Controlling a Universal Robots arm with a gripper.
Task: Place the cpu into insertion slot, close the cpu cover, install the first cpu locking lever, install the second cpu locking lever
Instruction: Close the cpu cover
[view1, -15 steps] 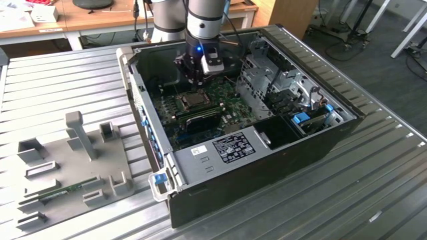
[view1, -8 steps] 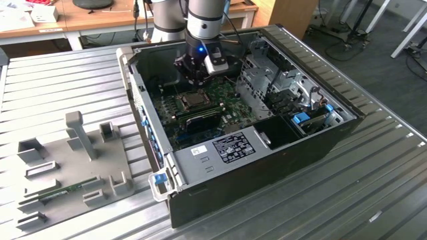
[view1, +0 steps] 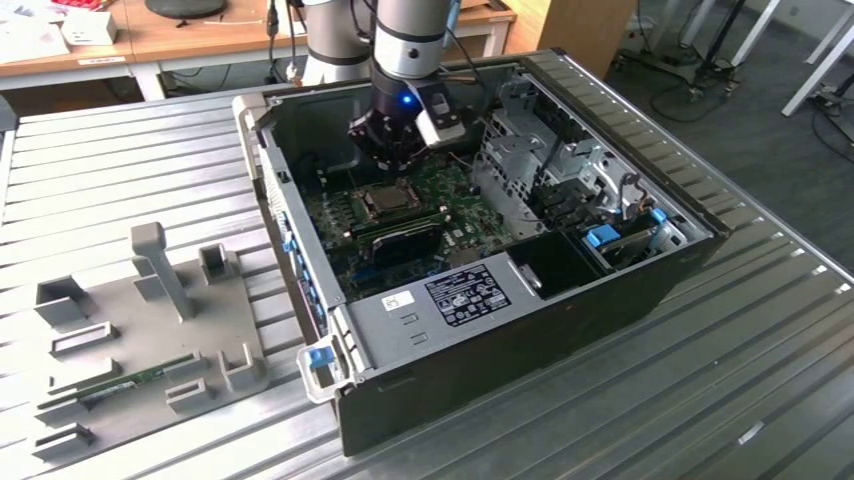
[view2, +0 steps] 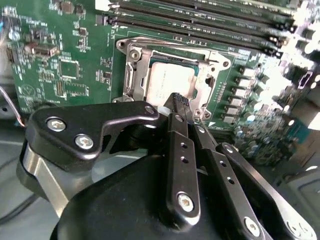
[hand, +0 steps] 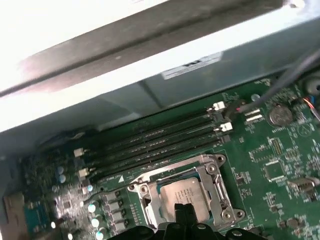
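Broadly, the bench (view1: 747, 400) carries an open computer case (view1: 534, 345), with the arm (view1: 407, 40) reaching down inside it. Over the green board (view2: 45, 75) the pincer (view2: 178, 100) hangs close above the socket's edge, its fingers pressed together on nothing. The cpu cover (view2: 131, 75) lies flat, framing the cpu (view2: 167, 82), which sits in its slot.

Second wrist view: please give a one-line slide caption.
Shut gripper close to the cpu, seated under the closed cpu cover.
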